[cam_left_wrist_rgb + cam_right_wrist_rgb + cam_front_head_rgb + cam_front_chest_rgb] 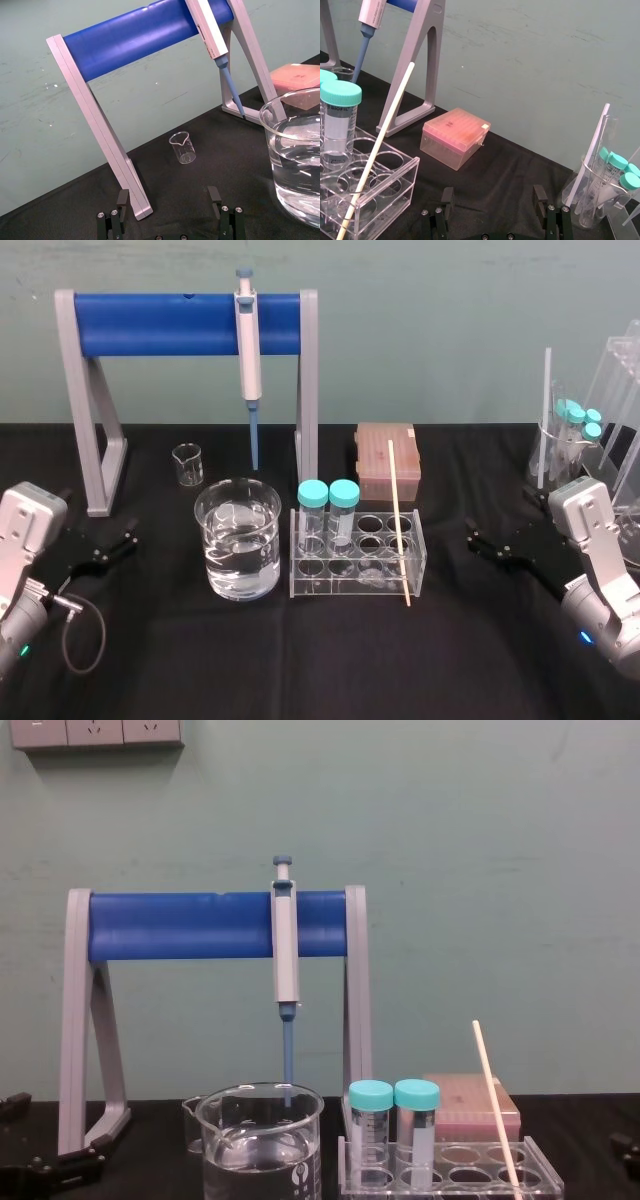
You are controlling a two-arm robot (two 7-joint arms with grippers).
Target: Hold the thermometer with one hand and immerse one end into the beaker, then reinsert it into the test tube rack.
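The thermometer (399, 520) is a thin cream rod leaning in a right-hand hole of the clear test tube rack (350, 586), its top tilted toward the back. The right wrist view shows the thermometer (377, 145) slanting up out of the rack (395, 197). The large beaker (238, 540), partly full of water, stands just left of the rack. My right gripper (478, 543) hovers open and empty to the right of the rack, fingers (448, 197) spread wide. On the left side of the table, my left gripper (122, 537) is open and empty beside the beaker (295, 160).
Behind the beaker a grey-and-blue pipette (246, 330) hangs on a grey stand with a blue bar (170, 325). A small beaker (187, 464) sits under it. A pink tip box (387, 460) is behind the rack. Two teal-capped tubes (328, 508) stand in the rack. Glassware with tubes (565, 440) crowds the far right.
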